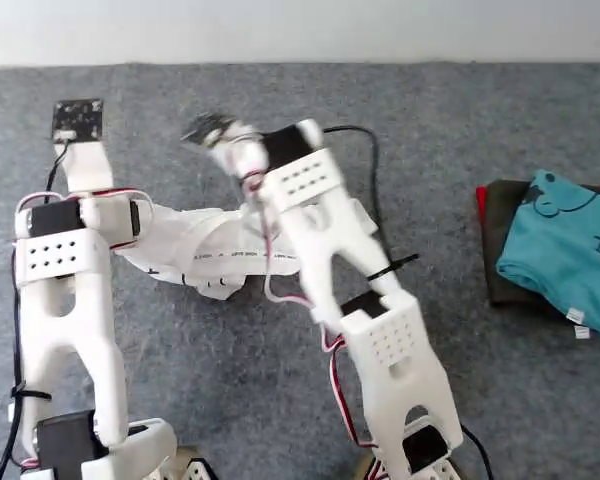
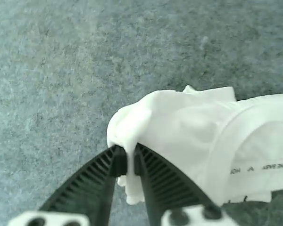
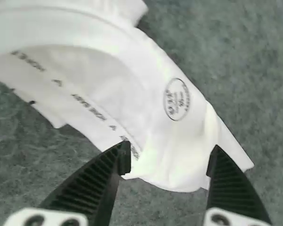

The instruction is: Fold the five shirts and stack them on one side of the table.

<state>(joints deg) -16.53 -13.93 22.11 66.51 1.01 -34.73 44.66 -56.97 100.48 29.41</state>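
The white shirt [image 2: 188, 136] is thin, soft cloth. It is light enough for one pinch to lift, but limp, so it will likely sag and bunch wherever it is unsupported, and drag rather than slide on the rough grey tabletop [image 1: 480, 130]. It lies crumpled, stretched between the two hands.

The left hand [image 2: 126, 160] is clamped tight on a gathered fold at one end, with the rest of the cloth spreading away beyond its tips. The right hand [image 3: 170, 149] stands wide, its jaws straddling the other end near the round neck mark [image 3: 177, 99]. Whether they touch the cloth I cannot tell.

The best hold there is probably the hem edge between those jaws, taken as a flat layer rather than a wad. Both hands could then draw the shirt taut and smooth for folding. Pinching several layers would likely lock in creases.

The folded stack [image 1: 500, 240], teal shirt [image 1: 565, 245] on top, lies well apart from both hands, out beyond the right hand's arm.
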